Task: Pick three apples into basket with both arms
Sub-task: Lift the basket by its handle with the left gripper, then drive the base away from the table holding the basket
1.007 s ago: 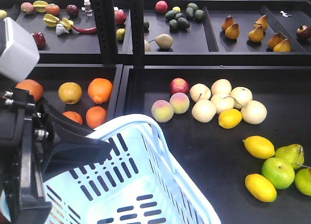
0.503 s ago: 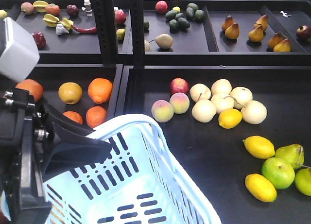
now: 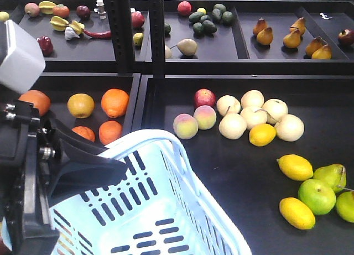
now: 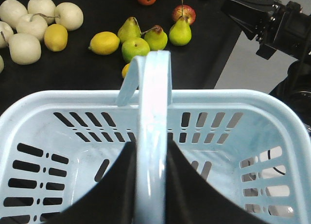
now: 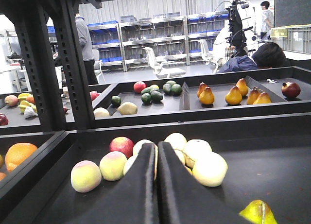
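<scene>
Mostly black trays [image 3: 232, 177], basket [image 3: 146, 136], distant shelving [image 5: 146, 42].

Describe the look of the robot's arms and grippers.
The left arm is bulky and matte black, with a white-grey block near the wrist and silvery screws. The left gripper and right gripper have smooth black wedge-shaped fingers tapering to narrow tips. The right arm is black too. No markings show.

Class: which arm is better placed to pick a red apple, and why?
Right. The right tool, shut and empty, faces the round red apple; the left tool grips the pale blue slotted plastic basket.
</scene>
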